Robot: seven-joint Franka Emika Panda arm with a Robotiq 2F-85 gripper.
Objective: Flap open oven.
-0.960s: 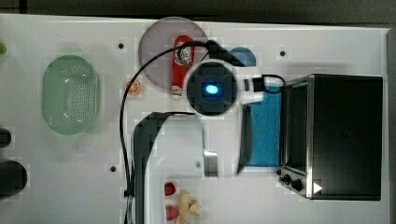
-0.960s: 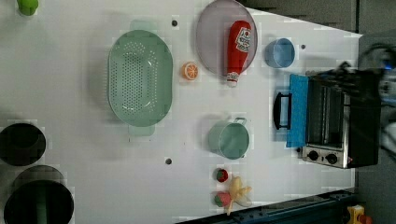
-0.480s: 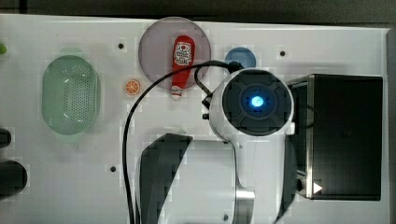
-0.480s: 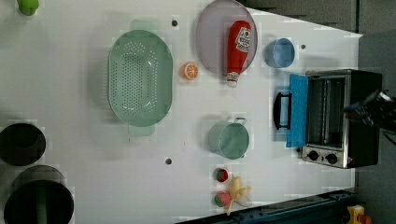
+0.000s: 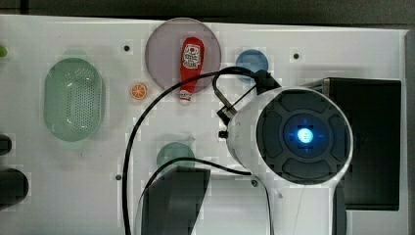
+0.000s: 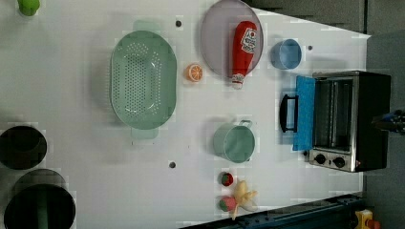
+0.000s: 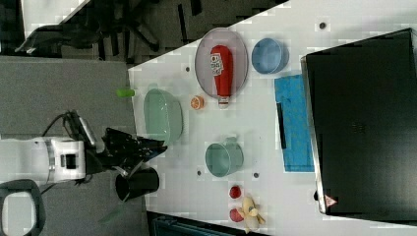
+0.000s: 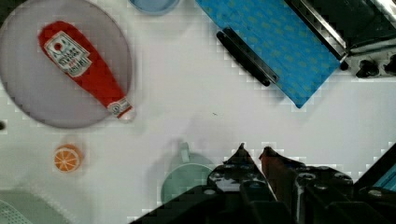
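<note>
The white table (image 6: 86, 143) carries everything, and the oven (image 6: 351, 119) sits at the left view's right edge, its blue glass door (image 6: 304, 112) already swung down flat onto the table with the dark bar handle (image 6: 285, 113) at the door's outer edge, pointing toward the middle of the table. So the flap looks done, or nearly so. The arm (image 5: 293, 142) hangs high over the oven's front in the top view, hiding the door there. In the wrist view the gripper (image 8: 254, 154) sits above bare table near the teal cup (image 8: 187, 179), its two fingertips close together with only a thin gap and nothing between them. From the jaws, the door (image 8: 275, 46) lies well off, across open table; the handle's long axis runs along the door's free edge, crosswise to any line from the jaws toward the oven. Smaller things stand apart: green colander (image 6: 143, 78), plate (image 6: 215, 38) with ketchup bottle (image 6: 243, 50), blue cup (image 6: 286, 53), orange slice (image 6: 194, 72).
</note>
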